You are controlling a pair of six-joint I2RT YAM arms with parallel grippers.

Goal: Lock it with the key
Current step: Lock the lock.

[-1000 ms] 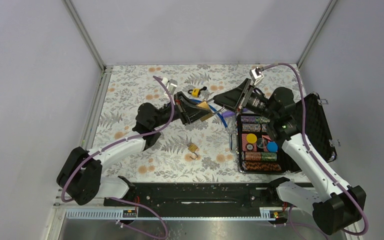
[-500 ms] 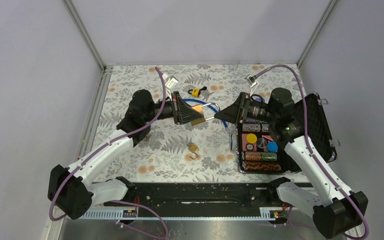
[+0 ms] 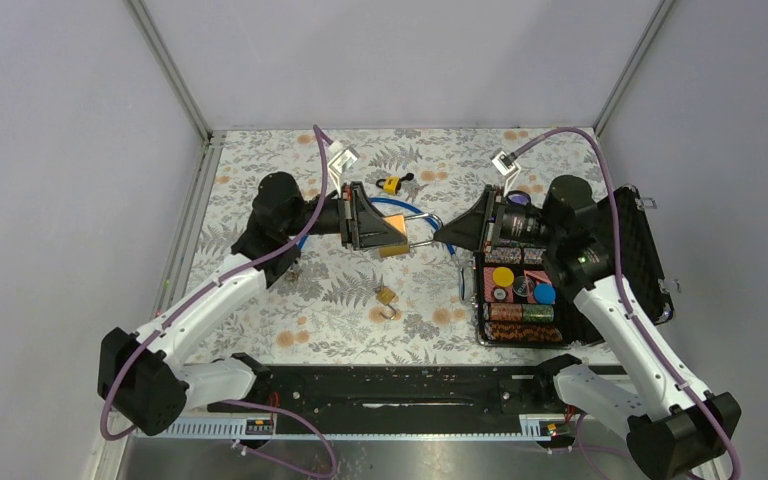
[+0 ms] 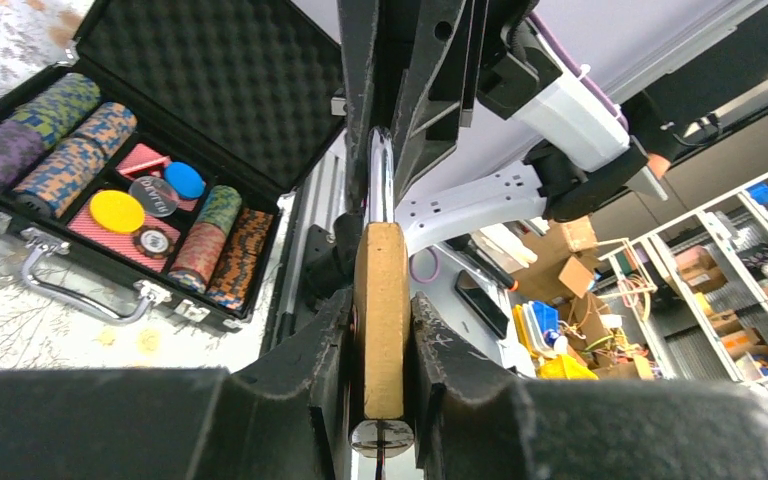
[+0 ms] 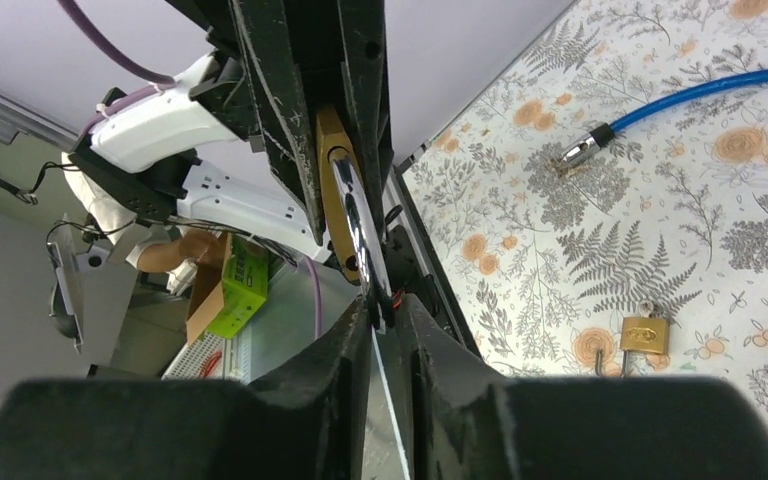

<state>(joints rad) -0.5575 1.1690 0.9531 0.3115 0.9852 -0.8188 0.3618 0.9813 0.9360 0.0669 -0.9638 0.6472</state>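
**A:** From above, where's the padlock point(image 3: 395, 243)?
**B:** Over the middle of the desk point(image 3: 260, 190), between both arms. The left gripper point(image 3: 388, 232) clamps its brass body.
**A:** Left wrist?
**B:** Its jaws squeeze the body, and the shackle point(image 4: 380, 175) points away, toward the right arm.
**A:** Right wrist?
**B:** The right gripper point(image 5: 380, 315) is pinched nearly closed on that shackle.

Your brass-yellow block padlock point(image 4: 381, 320) had a chrome shackle point(image 4: 380, 180); the white table cover point(image 3: 330, 310) bore grey ferns, orange flowers.
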